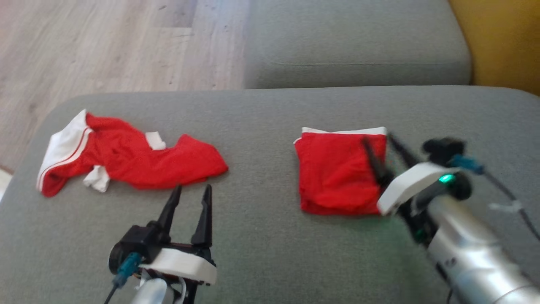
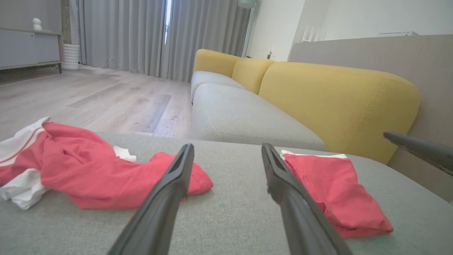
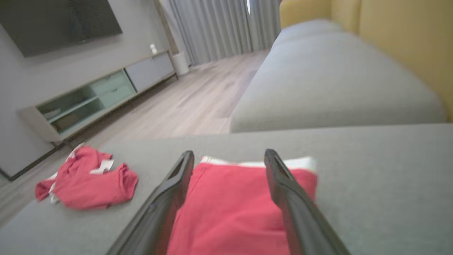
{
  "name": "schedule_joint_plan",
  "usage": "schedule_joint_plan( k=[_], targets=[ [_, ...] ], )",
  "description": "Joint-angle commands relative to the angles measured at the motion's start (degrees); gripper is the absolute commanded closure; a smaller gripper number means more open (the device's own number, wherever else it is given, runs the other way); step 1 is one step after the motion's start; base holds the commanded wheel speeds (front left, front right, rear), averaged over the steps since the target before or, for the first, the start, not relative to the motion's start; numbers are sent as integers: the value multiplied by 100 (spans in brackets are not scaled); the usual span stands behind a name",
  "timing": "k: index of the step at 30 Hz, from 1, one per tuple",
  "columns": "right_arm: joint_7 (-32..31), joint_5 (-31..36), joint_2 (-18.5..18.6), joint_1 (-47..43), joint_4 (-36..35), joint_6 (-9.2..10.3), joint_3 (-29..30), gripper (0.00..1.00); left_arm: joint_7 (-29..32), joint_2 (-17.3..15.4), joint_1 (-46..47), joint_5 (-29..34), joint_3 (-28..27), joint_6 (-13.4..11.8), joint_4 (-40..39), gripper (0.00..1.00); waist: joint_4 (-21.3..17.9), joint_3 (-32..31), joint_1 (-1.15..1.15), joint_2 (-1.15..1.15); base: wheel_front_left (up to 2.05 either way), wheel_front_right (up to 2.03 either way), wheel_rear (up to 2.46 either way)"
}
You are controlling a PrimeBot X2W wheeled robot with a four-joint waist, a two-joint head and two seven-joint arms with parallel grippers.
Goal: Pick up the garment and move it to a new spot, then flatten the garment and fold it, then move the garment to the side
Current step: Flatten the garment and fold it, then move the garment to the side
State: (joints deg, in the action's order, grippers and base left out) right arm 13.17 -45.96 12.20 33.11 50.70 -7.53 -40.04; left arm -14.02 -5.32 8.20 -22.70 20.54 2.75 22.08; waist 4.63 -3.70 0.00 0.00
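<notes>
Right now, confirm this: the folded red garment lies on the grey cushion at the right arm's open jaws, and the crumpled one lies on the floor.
Wrong on the floor. The head view shows the crumpled garment on the same grey cushion as the folded garment, further left. The rest stands.

Red garment (image 1: 337, 173) folded, lying flat

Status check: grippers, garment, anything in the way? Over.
Left gripper open above cushion. Right gripper open over folded garment. Crumpled garment apart, at left. Nothing in the way.
</notes>
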Motion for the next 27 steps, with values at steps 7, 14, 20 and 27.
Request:
schedule_joint_plan(
  k=[7,14,20,27],
  targets=[
    [180,1652,1,-209,-1010,4,1893,0,-92,-100,126,2,-382,-88,-386,0,-360,45,0,0,0,0,0],
    [182,3498,-824,-1914,-2574,4,3723,0,-96,-13,-106,173,-700,-63,-690,0,-407,89,0,0,0,0,0],
    [182,3596,-928,-2591,-3105,4,3894,0,-96,76,-385,434,-961,44,-750,0,-398,104,0,0,0,0,0],
    [183,3536,-931,-2641,-3210,4,3850,0,-97,167,-418,625,-1115,175,-768,0,-354,165,0,0,0,0,0]
  ],
)
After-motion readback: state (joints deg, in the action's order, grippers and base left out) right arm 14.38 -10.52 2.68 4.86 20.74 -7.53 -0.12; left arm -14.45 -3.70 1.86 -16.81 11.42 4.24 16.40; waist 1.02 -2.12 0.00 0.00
